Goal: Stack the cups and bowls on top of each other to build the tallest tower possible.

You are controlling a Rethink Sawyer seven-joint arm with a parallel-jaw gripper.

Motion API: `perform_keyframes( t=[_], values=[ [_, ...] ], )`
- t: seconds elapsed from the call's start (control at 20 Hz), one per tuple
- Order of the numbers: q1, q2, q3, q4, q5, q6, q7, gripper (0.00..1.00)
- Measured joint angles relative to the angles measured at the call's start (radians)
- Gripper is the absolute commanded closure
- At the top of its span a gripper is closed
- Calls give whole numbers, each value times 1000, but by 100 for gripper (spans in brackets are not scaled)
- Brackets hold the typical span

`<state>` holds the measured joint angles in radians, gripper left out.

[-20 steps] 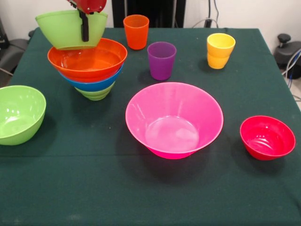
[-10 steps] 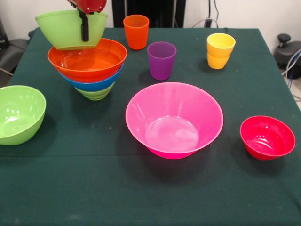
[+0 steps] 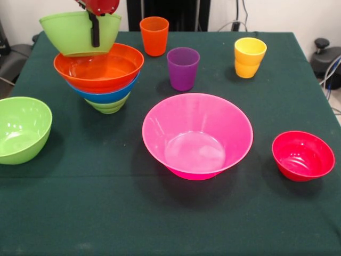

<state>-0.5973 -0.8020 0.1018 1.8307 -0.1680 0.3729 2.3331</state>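
Note:
My gripper (image 3: pixel 96 33) comes down at the top left and is shut on the rim of a lime green bowl (image 3: pixel 69 33), held just above the tower. The tower (image 3: pixel 101 80) is an orange bowl (image 3: pixel 98 68) on a blue bowl (image 3: pixel 104 96) on a small lime green bowl (image 3: pixel 108 105). Another lime green bowl (image 3: pixel 20 128) sits at the left edge. A large pink bowl (image 3: pixel 197 133) is in the middle and a small red bowl (image 3: pixel 302 156) at the right. Orange (image 3: pixel 154 35), purple (image 3: pixel 183 68) and yellow (image 3: pixel 249 57) cups stand at the back.
The dark green tablecloth (image 3: pixel 106 213) covers the table. A black object (image 3: pixel 325 58) stands off the table's right side.

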Motion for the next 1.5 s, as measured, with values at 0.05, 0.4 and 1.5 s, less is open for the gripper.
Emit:
perform_keyframes(
  t=[0.05, 0.4, 1.5],
  values=[
    [-5, 0, 2, 0, 0, 0, 0, 0],
    [-7, 0, 2, 0, 0, 0, 0, 0],
    [75, 0, 2, -12, 0, 0, 0, 0]
  ],
)
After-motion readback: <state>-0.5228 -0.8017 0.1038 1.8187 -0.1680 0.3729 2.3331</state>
